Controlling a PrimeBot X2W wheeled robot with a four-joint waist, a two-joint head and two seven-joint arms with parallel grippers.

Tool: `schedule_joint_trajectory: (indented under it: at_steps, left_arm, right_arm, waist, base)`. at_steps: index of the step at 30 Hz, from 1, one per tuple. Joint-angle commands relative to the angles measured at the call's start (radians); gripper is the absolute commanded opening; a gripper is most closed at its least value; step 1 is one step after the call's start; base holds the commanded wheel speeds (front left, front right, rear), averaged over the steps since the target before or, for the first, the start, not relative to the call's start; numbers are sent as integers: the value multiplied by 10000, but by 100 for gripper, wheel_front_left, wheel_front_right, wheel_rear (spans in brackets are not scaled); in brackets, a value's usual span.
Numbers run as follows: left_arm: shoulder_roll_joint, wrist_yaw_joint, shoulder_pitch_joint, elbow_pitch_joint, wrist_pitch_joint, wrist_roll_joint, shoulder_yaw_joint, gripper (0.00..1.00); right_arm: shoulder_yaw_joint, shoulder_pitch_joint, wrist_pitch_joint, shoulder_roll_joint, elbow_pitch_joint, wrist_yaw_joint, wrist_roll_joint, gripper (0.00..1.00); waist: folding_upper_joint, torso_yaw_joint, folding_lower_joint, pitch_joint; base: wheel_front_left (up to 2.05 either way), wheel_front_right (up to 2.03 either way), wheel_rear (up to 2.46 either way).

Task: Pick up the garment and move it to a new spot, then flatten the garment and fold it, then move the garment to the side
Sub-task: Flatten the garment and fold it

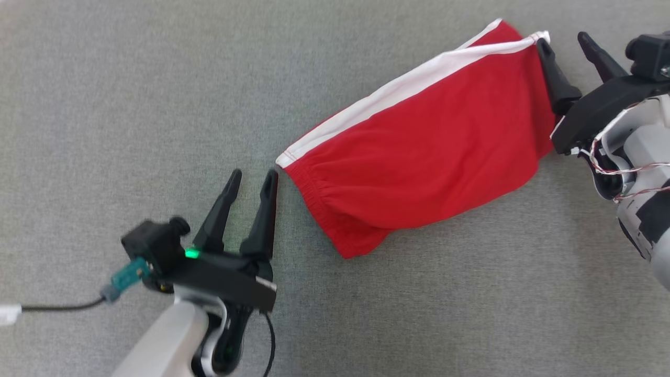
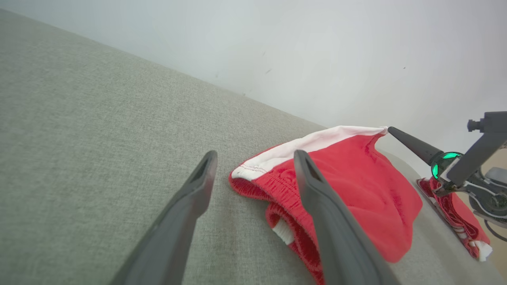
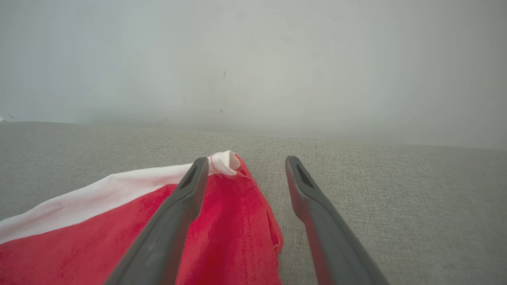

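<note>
The left end effector [image 1: 254,174] has its two dark fingers spread apart and empty. Their tips are just beside the elastic waistband corner of the red fabric shorts with a white side stripe [image 1: 419,157]. The right end effector [image 1: 562,39] is likewise spread and grips nothing; one finger lies over the shorts' far white-edged corner, the other over bare surface. The shorts lie diagonally between the two on the grey fabric-covered table [image 1: 104,104].

red garment [image 1: 419,157] with white stripe lies folded, diagonal on grey cloth.
</note>
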State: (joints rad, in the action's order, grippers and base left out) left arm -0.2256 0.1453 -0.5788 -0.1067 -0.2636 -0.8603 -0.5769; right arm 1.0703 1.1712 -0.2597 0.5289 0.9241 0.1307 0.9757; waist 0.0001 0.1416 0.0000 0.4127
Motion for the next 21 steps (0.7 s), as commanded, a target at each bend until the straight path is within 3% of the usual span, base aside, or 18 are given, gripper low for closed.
schedule_joint_trajectory:
  at_steps: [1, 9, 16, 21]
  left_arm:
    - [-111, 125, 364, 199, -10, 401, 73, 100]
    - [9, 562, 2114, 1392, -11, 2133, 341, 100]
    - [319, 327, 2963, 1642, -11, 2770, 388, 100]
    - [573, 176, 3087, 2026, -11, 3335, 612, 100]
  right_arm:
    - [-284, -173, -61, 43, -196, 1, -138, 100]
    - [-2799, -1997, -57, -11, -1396, 1, -1401, 100]
    - [-4535, -3071, -43, -355, -1465, 1, -2523, 100]
    - [-4835, -3373, -46, -491, -1258, 1, -2493, 100]
  waist:
    - [-1, -231, 0, -365]
    - [-1, -335, 0, -1037]
    - [-1, -173, 0, -1446]
    - [-1, 59, 0, -1414]
  base:
    - [0, 0, 0]
    - [0, 0, 0]
    - [0, 0, 0]
    - [0, 0, 0]
